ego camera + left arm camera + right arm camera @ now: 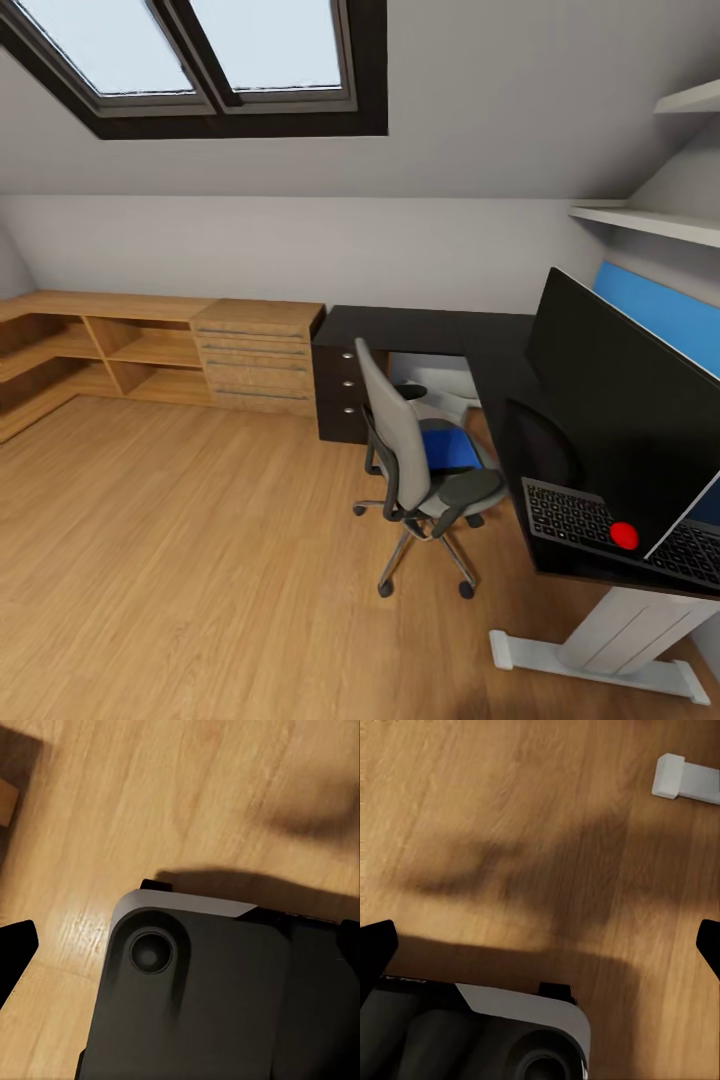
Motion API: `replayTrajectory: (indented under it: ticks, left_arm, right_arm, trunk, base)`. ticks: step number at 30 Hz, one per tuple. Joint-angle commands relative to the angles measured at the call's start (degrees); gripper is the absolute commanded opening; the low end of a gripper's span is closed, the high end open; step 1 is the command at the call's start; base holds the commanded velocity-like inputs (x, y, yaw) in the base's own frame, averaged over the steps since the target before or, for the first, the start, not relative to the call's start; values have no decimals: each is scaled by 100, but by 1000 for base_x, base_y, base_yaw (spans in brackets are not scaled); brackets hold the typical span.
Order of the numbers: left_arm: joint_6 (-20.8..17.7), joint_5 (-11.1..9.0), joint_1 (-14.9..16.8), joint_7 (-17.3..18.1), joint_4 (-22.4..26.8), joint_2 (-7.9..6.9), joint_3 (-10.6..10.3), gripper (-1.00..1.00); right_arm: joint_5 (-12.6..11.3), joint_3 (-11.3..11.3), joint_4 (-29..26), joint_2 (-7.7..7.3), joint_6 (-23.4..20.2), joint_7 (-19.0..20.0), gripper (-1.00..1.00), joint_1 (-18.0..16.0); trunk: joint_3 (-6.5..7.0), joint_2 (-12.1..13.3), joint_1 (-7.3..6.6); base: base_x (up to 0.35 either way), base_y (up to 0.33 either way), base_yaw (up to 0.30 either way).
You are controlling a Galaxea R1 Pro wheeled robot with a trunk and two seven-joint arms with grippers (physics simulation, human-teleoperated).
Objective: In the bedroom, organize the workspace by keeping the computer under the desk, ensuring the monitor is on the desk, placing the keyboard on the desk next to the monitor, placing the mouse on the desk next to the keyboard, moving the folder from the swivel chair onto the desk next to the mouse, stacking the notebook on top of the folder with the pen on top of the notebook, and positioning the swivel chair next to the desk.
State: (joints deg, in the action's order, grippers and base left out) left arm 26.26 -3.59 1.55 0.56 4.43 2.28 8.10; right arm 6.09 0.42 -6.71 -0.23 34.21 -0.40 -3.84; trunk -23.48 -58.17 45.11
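Observation:
A grey swivel chair (pixel 405 450) stands on the wood floor, just left of the black corner desk (pixel 430 328). A blue folder (pixel 452 448) lies on its seat. On the desk's near end stands a large black monitor (pixel 620 400). A black keyboard (pixel 575 515) lies at its foot, partly covered by the screen. A round red button sits at the monitor's lower edge. My left gripper (pixel 180 952) hangs open over my own dark base. My right gripper (pixel 540 945) hangs open over bare floor, with dark fingertips (pixel 375 952) at the picture's sides.
Black drawers (pixel 340 392) stand under the desk's far end, with a wooden shelf unit (pixel 150 350) along the wall to their left. The desk's white foot (pixel 600 655) (pixel 686 778) lies on the floor near me. Wall shelves (pixel 650 220) hang above the desk.

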Motion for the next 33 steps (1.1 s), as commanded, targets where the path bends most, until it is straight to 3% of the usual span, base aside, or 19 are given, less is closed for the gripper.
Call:
replayTrajectory:
  ticks: [1,16,33]
  left_arm:
    - [16,-37,3,6,-4,1,-1,100]
    - [19,-32,3,6,-4,1,-1,100]
    - [19,-22,3,4,2,1,-18,100]
  right_arm:
    - [29,0,3,0,17,-4,100,-3]
    - [33,10,0,14,24,-4,100,-3]
    - [33,-6,-2,6,89,-4,100,-3]
  trunk:
    - [-6,-4,0]
    - [10,-4,0]
    - [123,-4,0]
  base:
    - [0,235,0]
    - [0,279,-43]
    - [0,34,-155]
